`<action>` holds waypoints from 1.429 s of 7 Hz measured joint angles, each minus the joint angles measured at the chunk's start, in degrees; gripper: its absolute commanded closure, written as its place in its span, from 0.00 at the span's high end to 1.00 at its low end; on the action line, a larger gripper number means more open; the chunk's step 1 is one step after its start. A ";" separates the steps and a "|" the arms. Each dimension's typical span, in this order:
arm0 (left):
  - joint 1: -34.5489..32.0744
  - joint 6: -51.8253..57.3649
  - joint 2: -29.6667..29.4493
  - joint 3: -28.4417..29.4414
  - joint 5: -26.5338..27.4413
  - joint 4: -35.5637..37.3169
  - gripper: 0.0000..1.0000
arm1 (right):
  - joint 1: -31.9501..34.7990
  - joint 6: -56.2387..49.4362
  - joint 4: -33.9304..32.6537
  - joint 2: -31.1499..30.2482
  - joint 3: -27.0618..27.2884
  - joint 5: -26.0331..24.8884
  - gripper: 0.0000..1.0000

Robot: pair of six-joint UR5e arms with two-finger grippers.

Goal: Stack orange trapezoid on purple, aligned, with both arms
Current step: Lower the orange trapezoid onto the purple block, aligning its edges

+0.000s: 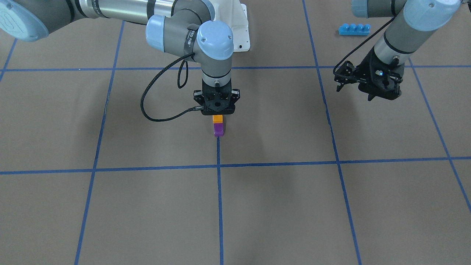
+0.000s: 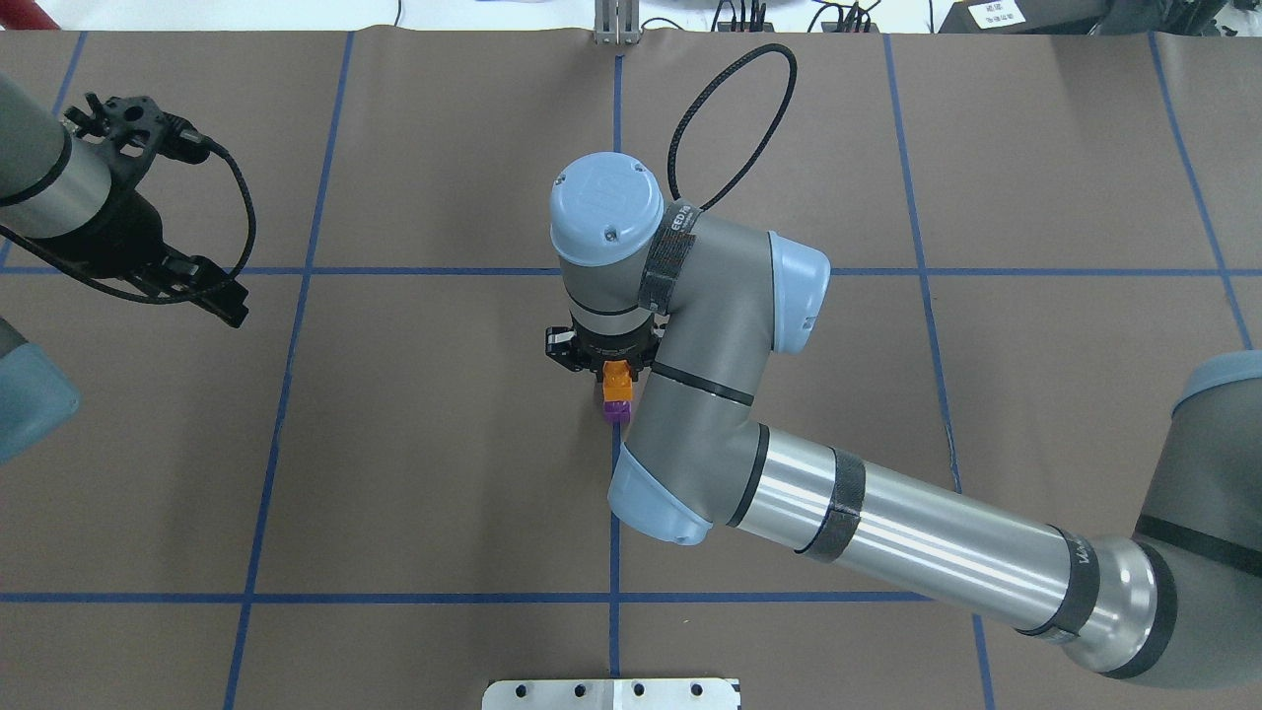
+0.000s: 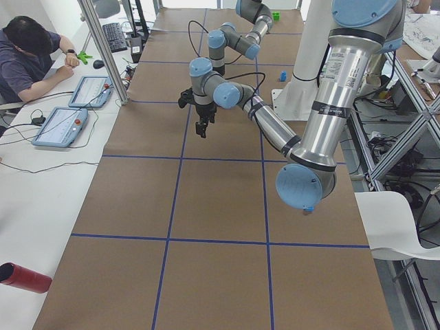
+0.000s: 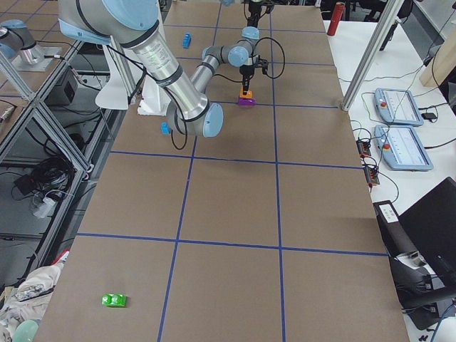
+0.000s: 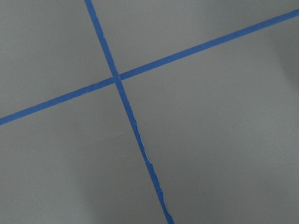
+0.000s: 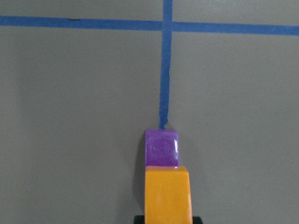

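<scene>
The orange trapezoid is held in my right gripper, which points straight down over the table's middle and is shut on it. The orange brick is above the purple brick, which rests on a blue tape line. I cannot tell whether they are seated together or still apart. The right wrist view shows orange nearer the camera than purple; overhead they show as orange and purple. My left gripper hangs open and empty, far off to the side, above bare table.
A long blue four-stud brick lies near the left arm's base side. A small blue brick sits by the white robot base. A green brick lies at the right end. Operator tablets sit beyond the far edge.
</scene>
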 measured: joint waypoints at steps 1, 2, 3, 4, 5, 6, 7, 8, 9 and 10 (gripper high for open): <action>0.00 0.00 0.00 0.05 0.00 0.00 1.00 | -0.28 0.00 -0.01 -0.08 0.00 -0.46 0.00; 0.00 0.00 -0.01 0.09 0.00 0.00 1.00 | -0.43 0.00 -0.01 -0.11 -0.02 -0.73 0.00; 0.00 0.00 -0.01 0.11 0.00 0.00 1.00 | -0.57 0.00 0.00 -0.12 -0.06 -0.89 0.00; 0.00 0.00 -0.01 0.12 0.00 0.00 1.00 | -0.66 0.00 -0.01 -0.10 -0.07 -1.02 0.00; 0.01 0.02 -0.01 0.12 0.00 0.00 1.00 | -0.55 0.00 -0.01 0.01 -0.02 -1.07 0.00; 0.01 0.04 -0.01 0.16 0.00 0.00 1.00 | -0.12 0.00 -0.01 0.14 0.18 -1.11 0.00; 0.03 0.02 -0.03 0.19 0.00 0.00 1.00 | 0.43 0.03 -0.04 0.10 0.77 -1.64 0.00; 0.06 0.01 -0.10 0.23 0.00 0.00 1.00 | 0.63 1.45 -0.10 -0.10 1.70 -3.70 0.00; 0.08 0.00 -0.14 0.35 0.00 0.00 1.00 | 0.03 4.81 -0.12 -0.44 3.10 -7.55 0.00; 0.09 0.00 -0.17 0.48 0.00 0.00 1.00 | -1.63 7.66 -0.16 -1.36 5.53 -12.67 0.00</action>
